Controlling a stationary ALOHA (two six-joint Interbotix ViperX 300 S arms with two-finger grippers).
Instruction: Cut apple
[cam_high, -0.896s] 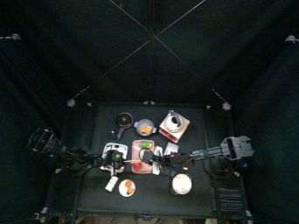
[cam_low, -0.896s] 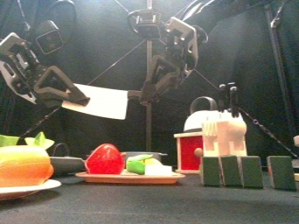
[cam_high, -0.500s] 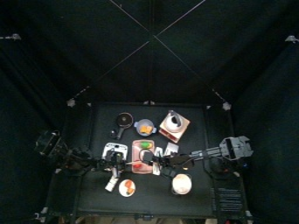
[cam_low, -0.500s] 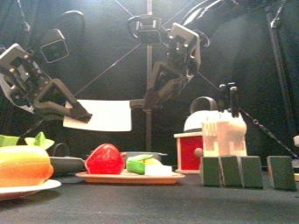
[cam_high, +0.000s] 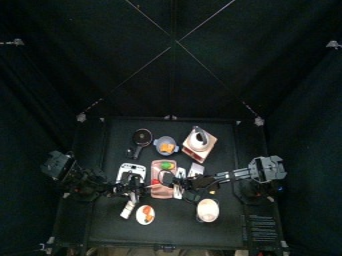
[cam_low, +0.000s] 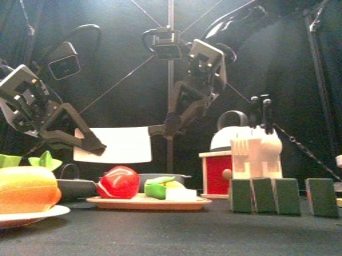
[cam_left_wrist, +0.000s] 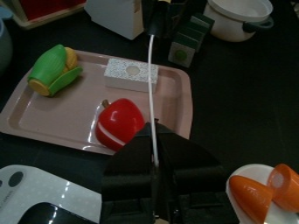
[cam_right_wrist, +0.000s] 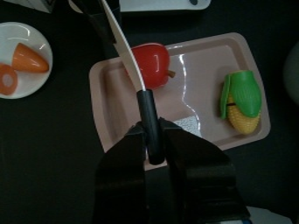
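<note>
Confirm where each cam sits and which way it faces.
Top: overhead, straight down on the table; both arms show.
Front: table's front edge, level across the tray; both arms behind.
Left wrist: on left arm, along left pincer and cleaver onto the apple.
Right wrist: on right arm, along right pincer and knife onto the same apple.
Both wrist views share apple, tray, corn.

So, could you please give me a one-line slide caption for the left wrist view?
Left claw holds a white knife above the red apple on the pink tray.
</note>
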